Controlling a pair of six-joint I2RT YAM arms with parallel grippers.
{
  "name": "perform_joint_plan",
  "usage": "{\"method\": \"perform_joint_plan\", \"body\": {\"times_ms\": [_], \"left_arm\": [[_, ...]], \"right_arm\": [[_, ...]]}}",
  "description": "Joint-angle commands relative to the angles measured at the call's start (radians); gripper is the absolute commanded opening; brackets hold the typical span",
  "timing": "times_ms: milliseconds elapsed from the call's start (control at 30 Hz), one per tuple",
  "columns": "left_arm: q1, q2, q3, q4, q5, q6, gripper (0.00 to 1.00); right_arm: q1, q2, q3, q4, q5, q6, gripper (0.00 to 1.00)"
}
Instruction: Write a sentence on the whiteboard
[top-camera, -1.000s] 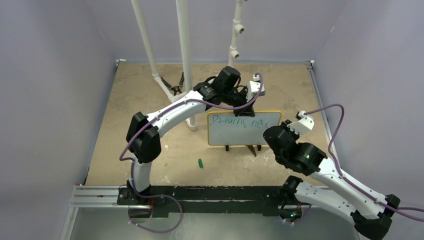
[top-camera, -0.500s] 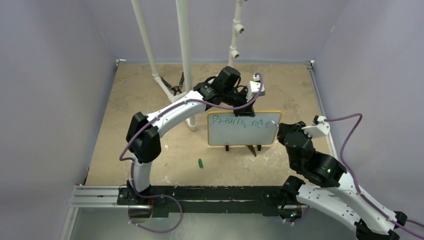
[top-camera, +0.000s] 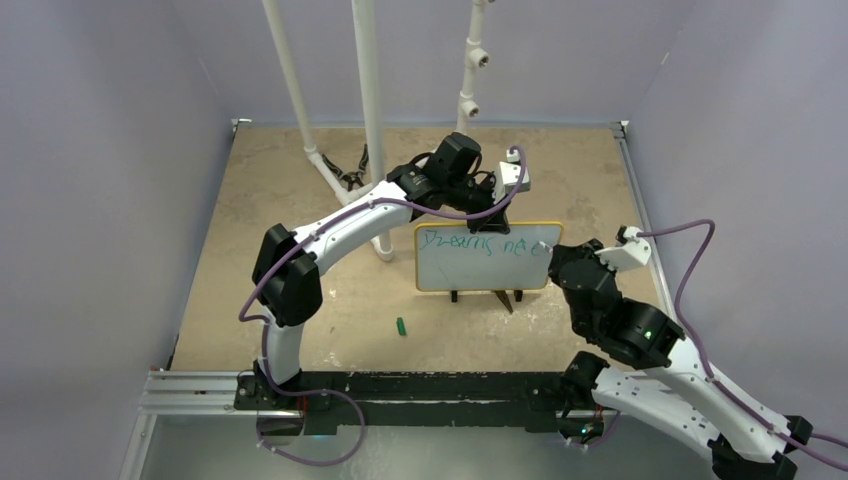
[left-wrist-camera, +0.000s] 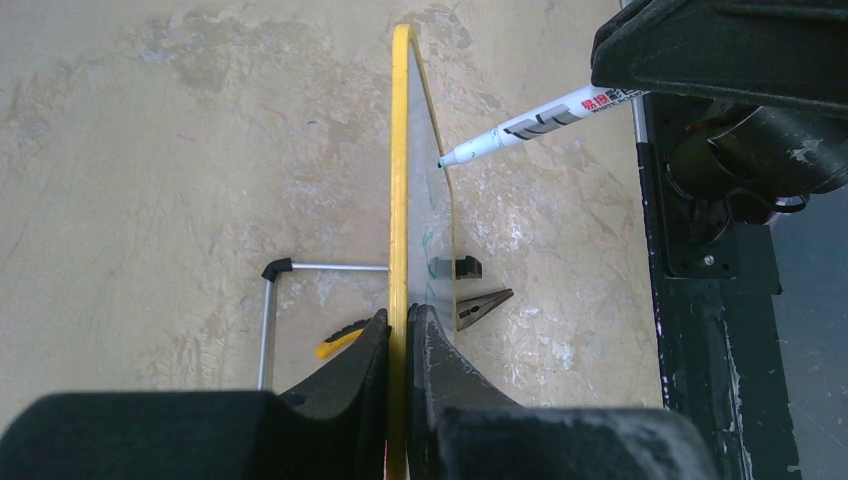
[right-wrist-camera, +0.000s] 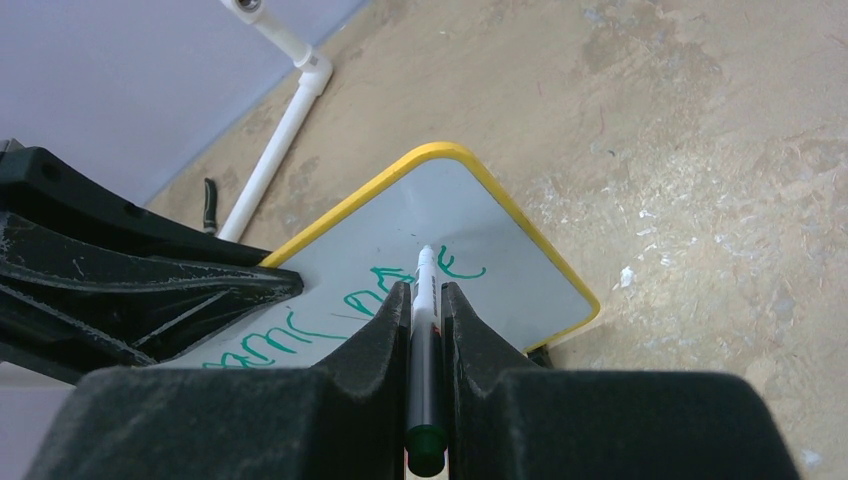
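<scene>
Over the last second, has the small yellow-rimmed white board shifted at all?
No. The yellow-rimmed whiteboard keeps the same gap from the upright white plastic pipe on its left.

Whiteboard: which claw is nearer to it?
Left. The left claw clamps the whiteboard by its top rim; the right claw sits off its front face, pointing a marker at it.

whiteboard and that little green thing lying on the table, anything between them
Nothing but bare table lies between the whiteboard and the small green piece; the top view shows it.
</scene>
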Motion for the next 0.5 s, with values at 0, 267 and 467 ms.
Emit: {"method": "perform_joint_plan", "body": {"times_ms": [0,267,467], "left_arm": [[0.001,-0.020,-0.024,-0.039,-0.019,0.049,0.00],[0.002,-0.022,-0.024,-0.040,-0.016,0.049,0.00],[0.002,-0.021,-0.023,-0.040,-0.015,0.049,0.00]], "right_arm": [[-0.001,0.009,-0.005,0.013,0.015,-0.004,0.00],[-0.001,0.042,-0.006,0.002,0.022,0.016,0.00],[-0.001,0.041,-0.017,0.007,0.032,0.021,0.00]]}}
